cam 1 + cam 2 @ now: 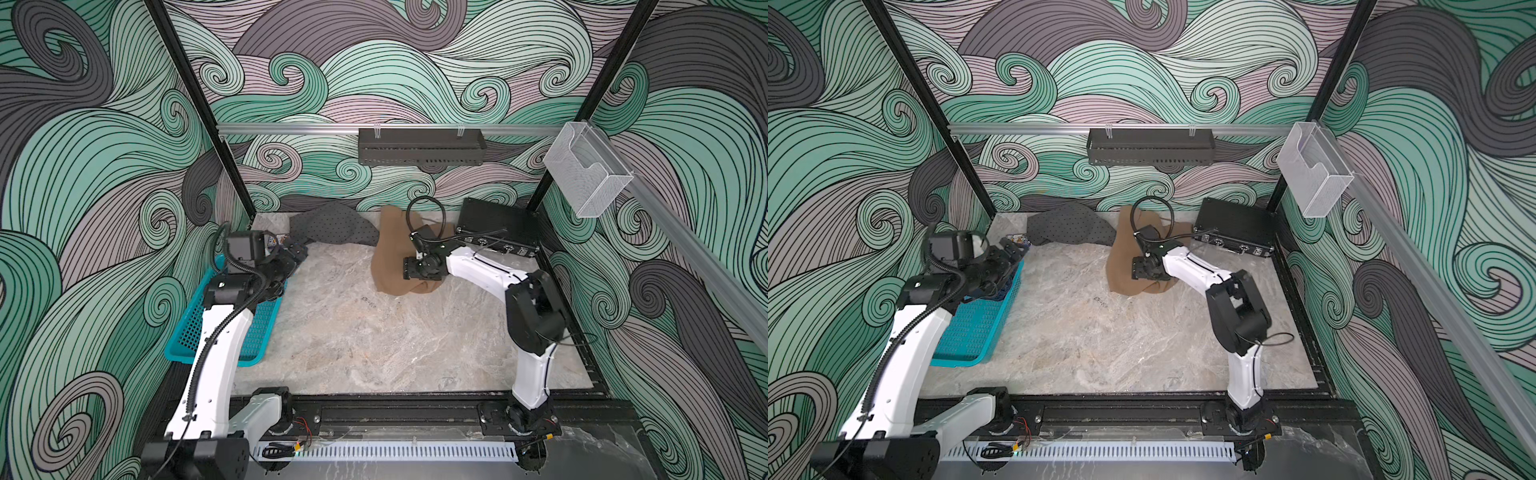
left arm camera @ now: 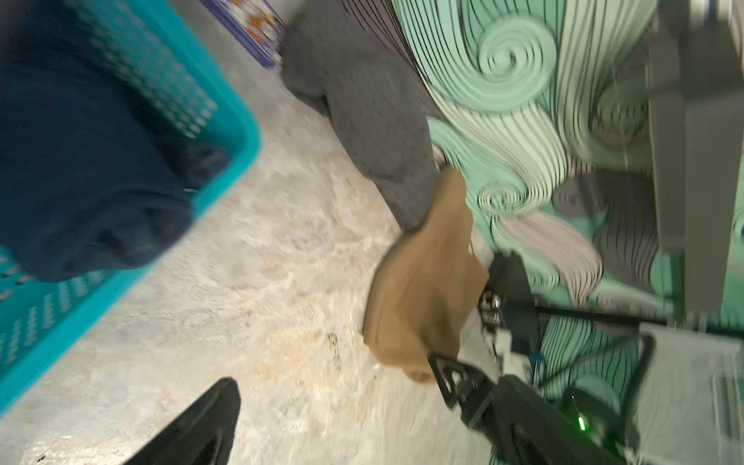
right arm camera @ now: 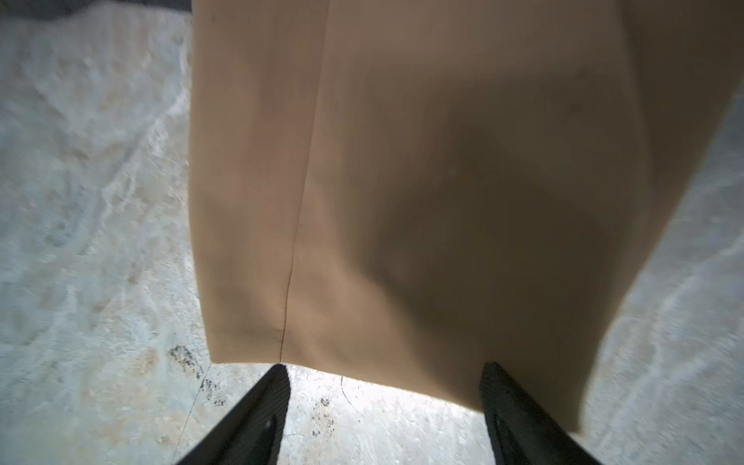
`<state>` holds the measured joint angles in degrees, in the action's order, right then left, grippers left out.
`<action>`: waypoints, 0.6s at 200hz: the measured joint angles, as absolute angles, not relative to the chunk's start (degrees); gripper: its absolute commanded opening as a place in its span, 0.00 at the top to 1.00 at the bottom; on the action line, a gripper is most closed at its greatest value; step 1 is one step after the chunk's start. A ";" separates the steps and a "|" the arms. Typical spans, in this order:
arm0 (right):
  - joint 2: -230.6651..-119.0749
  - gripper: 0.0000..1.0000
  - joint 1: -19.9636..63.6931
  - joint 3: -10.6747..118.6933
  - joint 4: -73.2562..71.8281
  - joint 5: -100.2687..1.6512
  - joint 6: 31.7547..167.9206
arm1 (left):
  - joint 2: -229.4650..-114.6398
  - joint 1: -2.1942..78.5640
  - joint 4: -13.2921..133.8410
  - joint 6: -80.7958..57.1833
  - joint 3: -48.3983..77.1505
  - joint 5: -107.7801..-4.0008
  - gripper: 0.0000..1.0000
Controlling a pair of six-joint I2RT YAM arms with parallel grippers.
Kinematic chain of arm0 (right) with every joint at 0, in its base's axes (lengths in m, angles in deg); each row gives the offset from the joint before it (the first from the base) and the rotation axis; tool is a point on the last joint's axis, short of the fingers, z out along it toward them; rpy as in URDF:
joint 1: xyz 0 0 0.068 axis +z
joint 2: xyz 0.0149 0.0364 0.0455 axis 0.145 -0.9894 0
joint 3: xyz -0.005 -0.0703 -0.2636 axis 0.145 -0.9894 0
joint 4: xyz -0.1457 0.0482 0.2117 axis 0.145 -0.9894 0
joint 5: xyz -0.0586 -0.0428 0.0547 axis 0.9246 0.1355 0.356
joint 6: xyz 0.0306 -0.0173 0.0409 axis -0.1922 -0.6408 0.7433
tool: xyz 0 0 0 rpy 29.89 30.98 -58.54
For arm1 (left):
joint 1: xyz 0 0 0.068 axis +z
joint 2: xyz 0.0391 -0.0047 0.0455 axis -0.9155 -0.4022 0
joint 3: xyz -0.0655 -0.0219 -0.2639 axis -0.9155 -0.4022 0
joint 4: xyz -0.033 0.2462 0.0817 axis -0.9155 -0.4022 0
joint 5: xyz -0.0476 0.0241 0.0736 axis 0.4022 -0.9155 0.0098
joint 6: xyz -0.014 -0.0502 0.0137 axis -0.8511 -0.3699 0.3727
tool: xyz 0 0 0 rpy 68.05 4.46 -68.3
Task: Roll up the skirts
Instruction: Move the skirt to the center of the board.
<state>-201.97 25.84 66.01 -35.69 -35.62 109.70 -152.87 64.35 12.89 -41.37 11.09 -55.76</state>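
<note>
The tan-brown skirt (image 1: 390,266) (image 1: 1121,266) lies crumpled at the back middle of the table. My right gripper (image 1: 411,270) (image 1: 1140,268) is over it. In the right wrist view this gripper (image 3: 385,368) is open, its fingertips (image 3: 277,386) at the tan-brown skirt's (image 3: 443,181) near hem with bare table between them. The dark grey dotted skirt (image 1: 332,226) (image 1: 1069,226) (image 2: 362,112) lies against the back wall. The dark blue skirt (image 2: 80,169) sits in the teal basket (image 2: 237,120). My left gripper (image 1: 297,251) (image 1: 1013,249) hangs open and empty over the basket's far end.
The teal basket (image 1: 257,332) (image 1: 976,332) stands along the left side under the left arm. A black hard case (image 1: 494,224) (image 1: 1233,224) leans at the back right. A small blue-rimmed item (image 1: 276,240) (image 2: 249,20) lies in the back left corner.
</note>
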 measured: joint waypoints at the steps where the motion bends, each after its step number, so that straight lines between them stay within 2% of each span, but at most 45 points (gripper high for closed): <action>1: -202.49 0.25 26.05 66.40 -35.79 -35.59 109.59 | -153.29 63.80 12.87 -41.00 11.44 -55.67 0.02; 16: -207.17 0.33 27.93 70.64 -37.59 -35.73 109.17 | -158.29 59.30 12.83 -37.02 13.39 -55.61 0.01; 49: -214.34 0.64 29.75 74.92 -39.27 -37.32 108.69 | -162.34 55.85 11.87 -30.40 10.09 -55.34 0.01; 87: -211.21 0.96 29.81 68.67 -35.38 -41.39 108.54 | -164.52 55.80 11.58 -28.52 6.94 -52.24 0.01; 94: -209.31 1.00 30.32 65.57 -33.83 -42.54 108.45 | -165.44 55.63 11.52 -28.39 6.94 -51.54 0.01; 120: -200.00 1.00 34.78 51.08 -28.71 -47.55 109.06 | -169.96 54.91 11.34 -28.39 7.03 -49.33 0.01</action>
<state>-200.00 34.78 51.08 -28.71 -47.55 109.06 -169.96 54.91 11.34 -28.39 7.03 -49.33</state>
